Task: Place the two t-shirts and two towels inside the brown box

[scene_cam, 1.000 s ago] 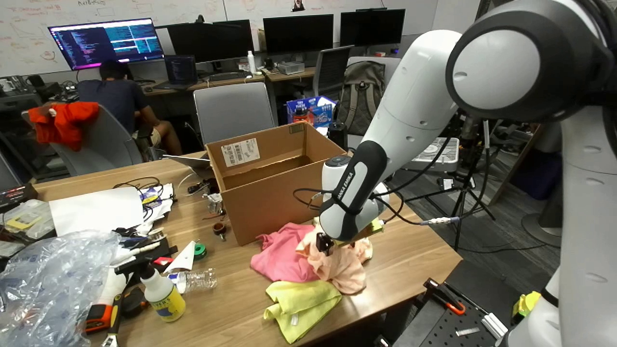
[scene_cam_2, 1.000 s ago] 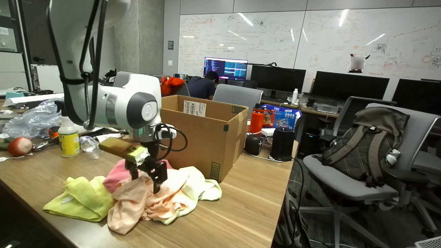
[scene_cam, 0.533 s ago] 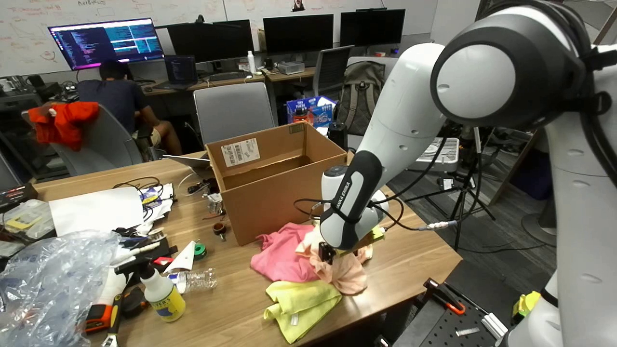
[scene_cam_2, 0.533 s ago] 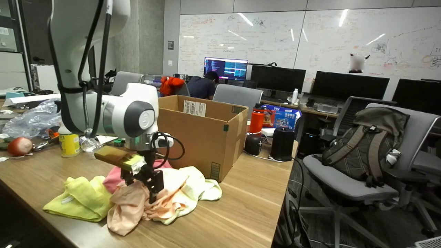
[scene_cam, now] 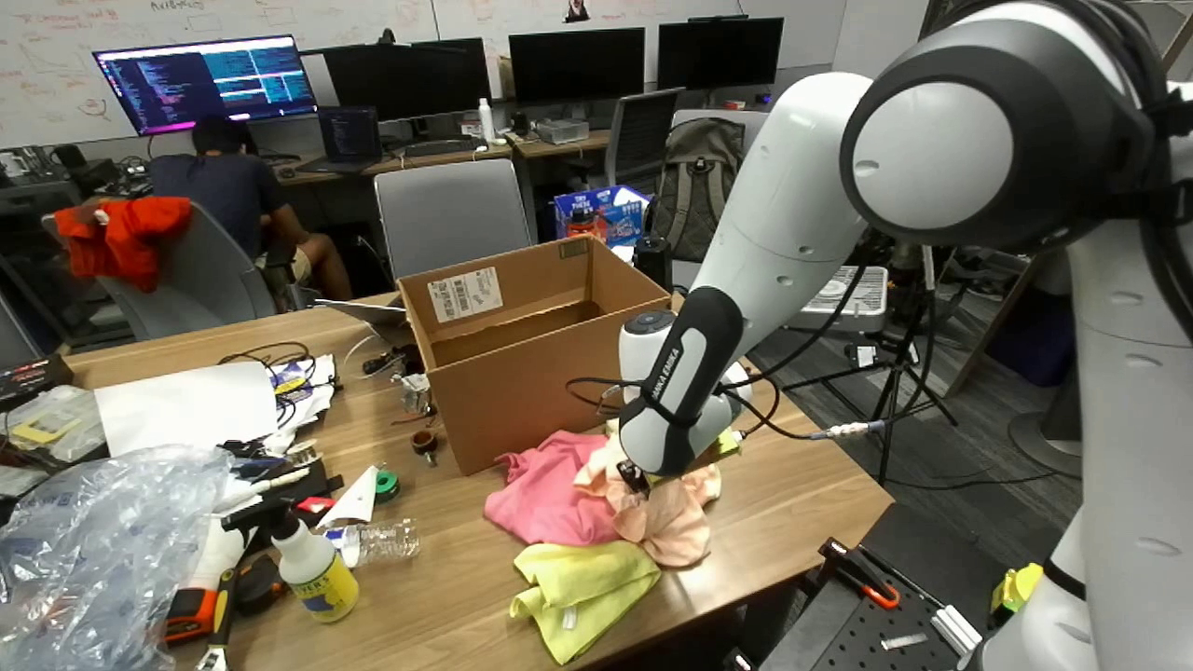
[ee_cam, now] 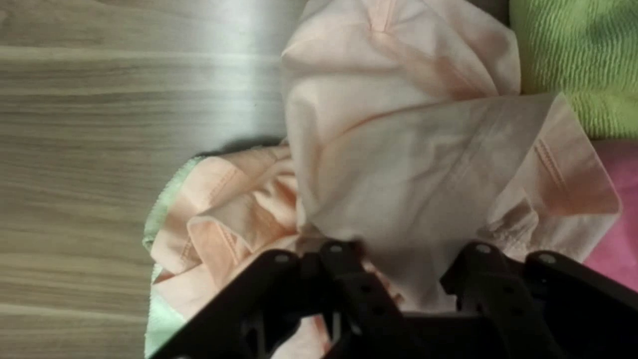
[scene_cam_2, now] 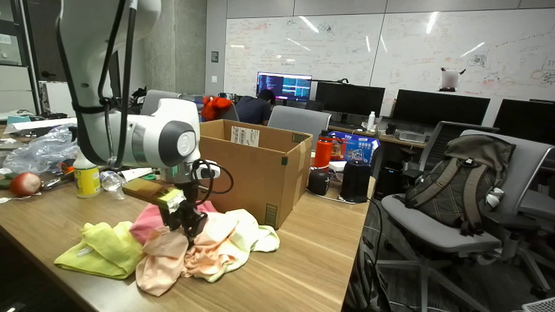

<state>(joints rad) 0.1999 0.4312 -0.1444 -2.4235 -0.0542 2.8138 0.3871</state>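
Observation:
The peach t-shirt (scene_cam_2: 162, 264) lies crumpled on the table, partly over the cream-white towel (scene_cam_2: 260, 232). My gripper (ee_cam: 408, 259) is down at the peach cloth, with its fingers (scene_cam_2: 190, 242) partway together. Peach fabric rises between them in the wrist view; the fingertips are buried in it, so whether they pinch it is hidden. The pink t-shirt (scene_cam: 545, 489) touches the peach one. In front sits the folded yellow-green towel (scene_cam: 587, 596). Behind the cloths stands the brown box (scene_cam: 531, 410), its top open; no cloth shows in the visible part of its inside.
A spray bottle (scene_cam: 319, 573) and a clear plastic bottle (scene_cam: 382, 540) stand and lie left of the cloths, near tools and a plastic bag (scene_cam: 112, 550). Beyond the box are an orange-red bottle (scene_cam_2: 323, 151) and a black speaker (scene_cam_2: 356, 182).
The gripper dipped into the peach t-shirt, then rose slightly. Its fingers have come closer together, and peach folds are drawn up around them. The other cloths and the box have not moved.

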